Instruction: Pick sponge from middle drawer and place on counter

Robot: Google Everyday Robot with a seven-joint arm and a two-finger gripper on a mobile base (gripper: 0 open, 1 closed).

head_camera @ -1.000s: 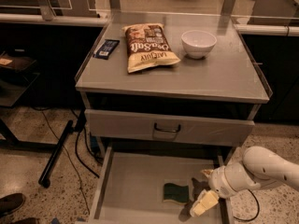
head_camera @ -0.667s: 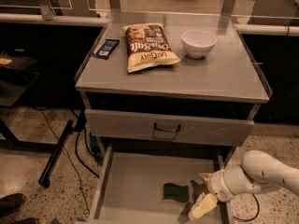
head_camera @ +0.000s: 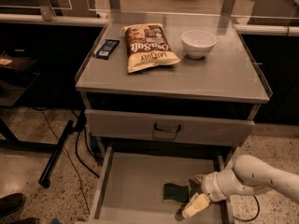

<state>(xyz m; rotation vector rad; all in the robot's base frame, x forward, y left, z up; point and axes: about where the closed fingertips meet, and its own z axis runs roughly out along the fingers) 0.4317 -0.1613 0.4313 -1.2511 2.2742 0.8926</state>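
The sponge (head_camera: 174,192), dark green over a yellow layer, lies flat on the floor of the open middle drawer (head_camera: 135,185), towards its right front. My gripper (head_camera: 191,195) is low inside the drawer at the sponge's right edge, open, with one cream finger (head_camera: 195,205) in front of the sponge and the other tip behind it. It holds nothing. The white arm reaches in from the right. The counter (head_camera: 215,76) is the grey cart top above.
On the counter lie a chips bag (head_camera: 148,46), a white bowl (head_camera: 198,43) and a dark blue packet (head_camera: 106,48). A shut drawer front with a loop handle (head_camera: 167,129) hangs above the open drawer. Cables and a black bar (head_camera: 56,153) lie on the floor at left.
My gripper has shifted slightly left, closer around the sponge's right edge. The sponge has not moved.
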